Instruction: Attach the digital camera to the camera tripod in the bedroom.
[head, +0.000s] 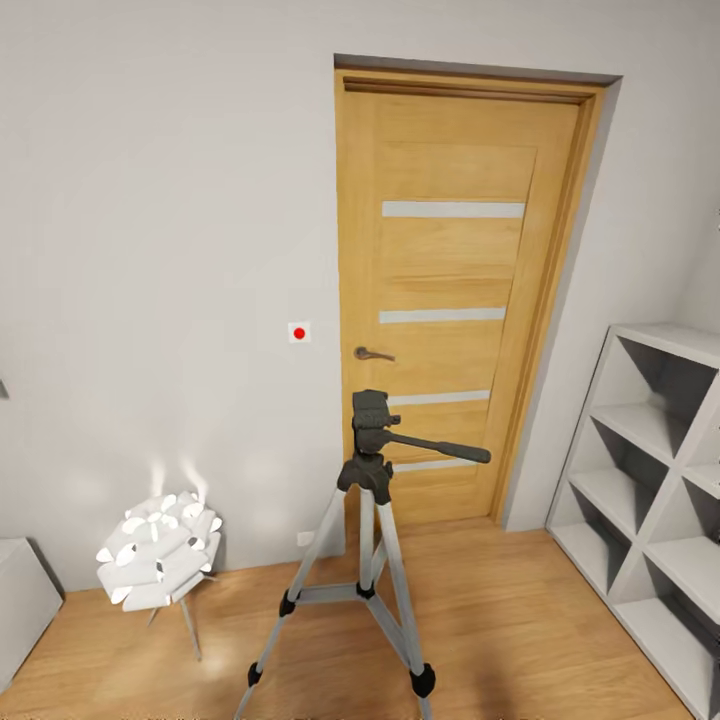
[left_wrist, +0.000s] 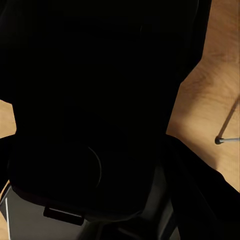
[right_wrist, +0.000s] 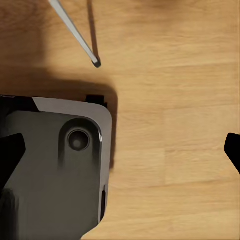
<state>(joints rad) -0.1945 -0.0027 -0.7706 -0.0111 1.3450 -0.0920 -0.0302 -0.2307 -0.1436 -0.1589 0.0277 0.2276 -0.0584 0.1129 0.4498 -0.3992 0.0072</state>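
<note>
Head view: I see the camera tripod (head: 367, 560) before the wooden door (head: 455, 300), feet cropped; white lamp (head: 158, 550) beside it. Left wrist mostly black; pincer states I cannot tell.

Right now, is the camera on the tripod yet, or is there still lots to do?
Not yet. Done: the robot stands in the bedroom facing the camera tripod, upright on the wood floor before the door. Its black head is bare. In hand: I cannot tell; the left wrist view is mostly dark, and the right gripper looks open over bare floor. Left: bringing the digital camera and fixing it on top.
</note>
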